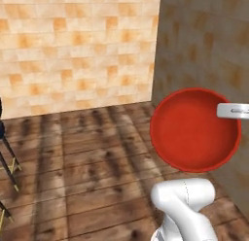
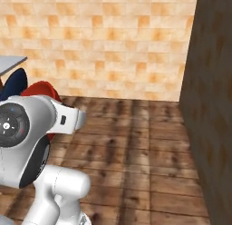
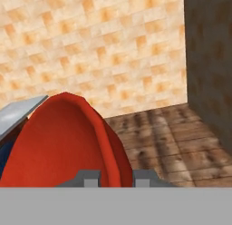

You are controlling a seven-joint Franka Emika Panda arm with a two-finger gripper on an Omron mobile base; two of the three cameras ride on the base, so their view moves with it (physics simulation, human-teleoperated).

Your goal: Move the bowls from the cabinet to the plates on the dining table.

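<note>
My gripper (image 3: 116,178) is shut on the rim of the red bowl (image 3: 63,142), and a grey fingertip (image 3: 88,177) shows on each side of the rim. The bowl hangs in the air on edge, its hollow facing the left base view as a red disc (image 1: 194,130). In the right base view a slice of the red bowl (image 2: 43,89) peeks out behind my white arm. A grey slab corner (image 3: 20,111), seemingly the dining table, juts in at the left, with something dark blue under it. The cabinet and the plates are out of view.
An orange tiled wall (image 1: 73,45) closes the far side. A dark brown wall (image 2: 213,106) stands close on the right. Wooden plank floor (image 2: 136,142) spreads below. Thin dark stool legs (image 1: 7,157) lean in at the left edge. A blue stool (image 2: 13,83) sits under the grey top (image 2: 9,63).
</note>
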